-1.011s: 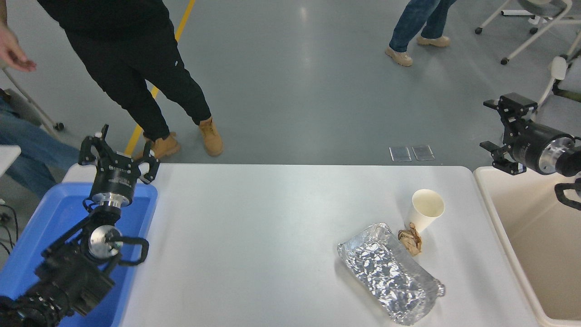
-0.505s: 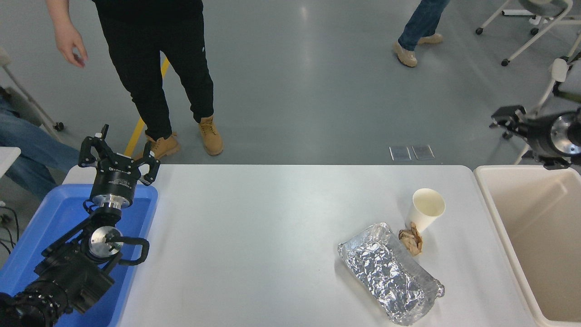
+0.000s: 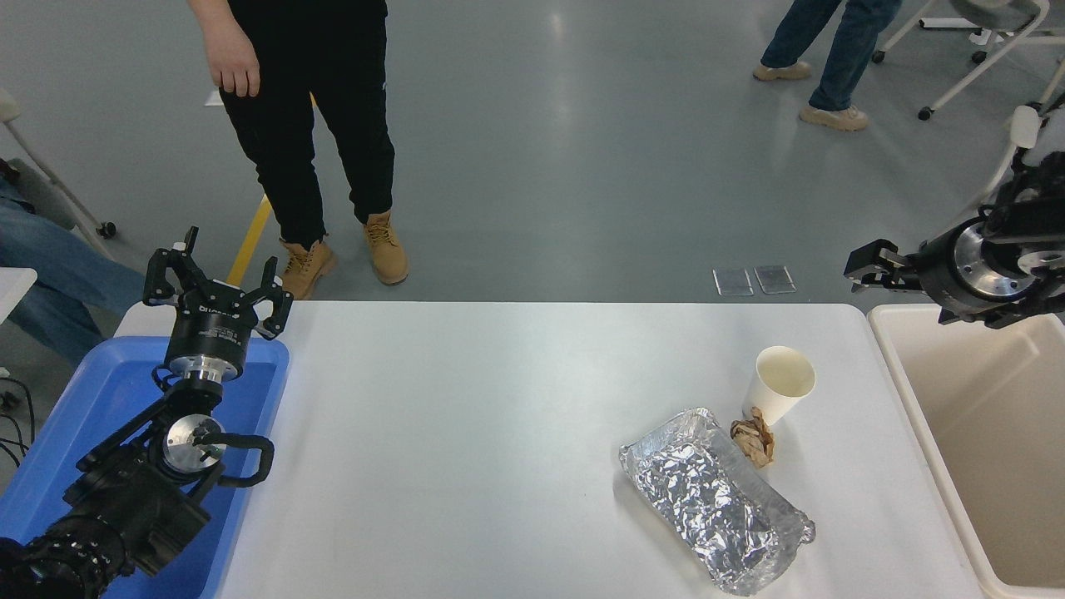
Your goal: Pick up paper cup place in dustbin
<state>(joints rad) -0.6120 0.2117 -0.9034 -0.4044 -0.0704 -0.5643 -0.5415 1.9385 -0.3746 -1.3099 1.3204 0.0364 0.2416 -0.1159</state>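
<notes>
The small white tapered paper cup [image 3: 780, 383] stands unheld; the right gripper [image 3: 869, 270], finger state untellable, should be lowered squarely around its wall.

matt paper cup [image 3: 779, 383], crinkled shiny foil [image 3: 717, 499]

A robotics test lab: a white tabletop [image 3: 499, 433] stands on a glossy grey floor [image 3: 566, 150] crossed by a yellow line [image 3: 250, 241] at 11 o'clock, with wheeled chair bases [image 3: 957, 50] at 1 o'clock and people in work boots [image 3: 387, 249] passing.
</notes>
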